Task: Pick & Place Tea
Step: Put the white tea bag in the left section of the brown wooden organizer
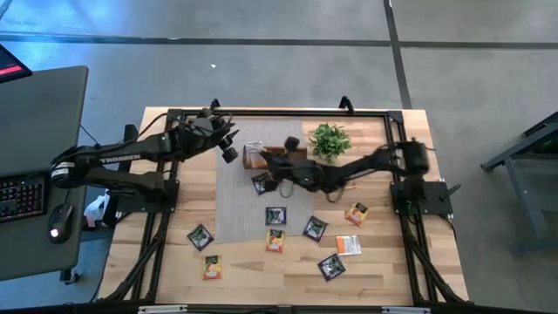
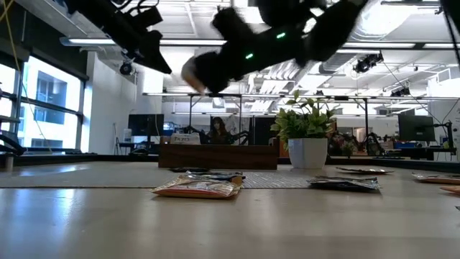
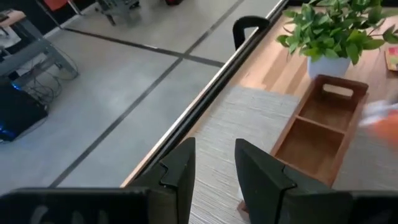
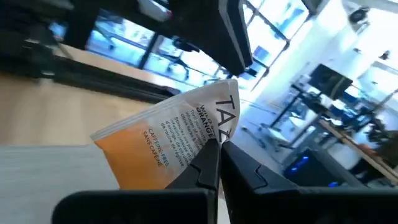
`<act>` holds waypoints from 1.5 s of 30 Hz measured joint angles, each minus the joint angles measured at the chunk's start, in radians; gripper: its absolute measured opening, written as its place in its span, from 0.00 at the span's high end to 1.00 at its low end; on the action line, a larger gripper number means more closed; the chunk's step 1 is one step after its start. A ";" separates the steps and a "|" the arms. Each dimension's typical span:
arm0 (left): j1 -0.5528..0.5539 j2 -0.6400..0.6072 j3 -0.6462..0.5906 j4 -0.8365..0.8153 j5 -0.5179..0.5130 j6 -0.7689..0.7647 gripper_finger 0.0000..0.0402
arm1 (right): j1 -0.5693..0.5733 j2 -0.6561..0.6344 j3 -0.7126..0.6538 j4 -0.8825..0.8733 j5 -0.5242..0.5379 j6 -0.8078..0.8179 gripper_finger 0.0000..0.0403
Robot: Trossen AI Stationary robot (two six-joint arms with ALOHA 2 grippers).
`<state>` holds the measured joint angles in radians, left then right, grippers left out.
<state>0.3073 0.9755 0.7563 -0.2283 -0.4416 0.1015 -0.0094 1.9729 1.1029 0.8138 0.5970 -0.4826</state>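
Several small square tea sachets lie flat on the table, among them a black one (image 1: 275, 215), an orange-printed one (image 1: 275, 240) and another (image 2: 199, 188). My right gripper (image 4: 219, 152) is shut on a white and orange sachet (image 4: 168, 137), up in the air over the wooden tray (image 1: 292, 146). In the low view it shows as a pale blur (image 2: 192, 74). My left gripper (image 3: 214, 168) hovers open over the grey mat's far left part, beside the tray (image 3: 320, 130); it holds nothing. The tray's two visible compartments are bare. My right gripper pinches the white and orange sachet between its two fingers at one edge, near a corner (image 4: 210, 135). The sachet is lifted clear of the table and stands tilted beyond the fingertips, its printed face toward the wrist camera.
A small green potted plant (image 1: 330, 139) stands just right of the tray at the far side. A grey mat (image 1: 240, 205) covers the table's middle. Loose sachets spread over the near half; the black frame rail (image 3: 205, 93) runs along the far edge.
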 joint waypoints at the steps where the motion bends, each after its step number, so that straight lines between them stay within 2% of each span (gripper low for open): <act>1: 0.000 -0.005 0.000 0.000 0.000 0.000 0.72 | -0.013 0.036 0.038 -0.028 0.000 -0.007 0.99; 6: 0.000 -0.007 0.000 -0.002 0.001 0.000 0.72 | -0.053 0.205 0.242 -0.266 0.079 -0.015 0.98; 13: 0.000 -0.007 0.000 -0.007 0.003 0.001 0.72 | -0.069 0.334 0.442 -0.539 0.198 -0.017 0.99; 20: 0.000 -0.007 0.000 -0.008 0.005 0.001 0.72 | -0.068 0.339 0.471 -0.627 0.220 -0.017 0.89; 27: 0.000 -0.007 0.000 -0.009 0.005 -0.001 0.72 | -0.067 0.339 0.471 -0.637 0.189 -0.017 0.74; 33: 0.000 -0.007 0.000 -0.016 0.005 -0.001 0.72 | -0.023 0.274 0.471 -0.702 0.216 -0.005 0.61; 35: 0.000 -0.007 0.000 -0.019 0.005 -0.002 0.72 | -0.001 0.227 0.472 -0.771 0.210 0.030 0.58; 38: 0.000 -0.007 0.000 -0.029 0.010 -0.010 0.72 | 0.038 0.139 0.471 -0.935 0.178 0.093 0.57; 42: 0.000 -0.007 0.000 -0.056 0.018 -0.032 0.72 | 0.107 0.002 0.472 -1.240 0.153 0.171 0.58; 45: 0.000 -0.006 0.000 -0.080 0.030 -0.041 0.72 | 0.158 -0.096 0.472 -1.497 0.016 0.328 0.61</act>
<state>0.3073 0.9691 0.7563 -0.3080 -0.4119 0.0605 0.1485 1.8770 1.5753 -0.6829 0.6125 -0.1546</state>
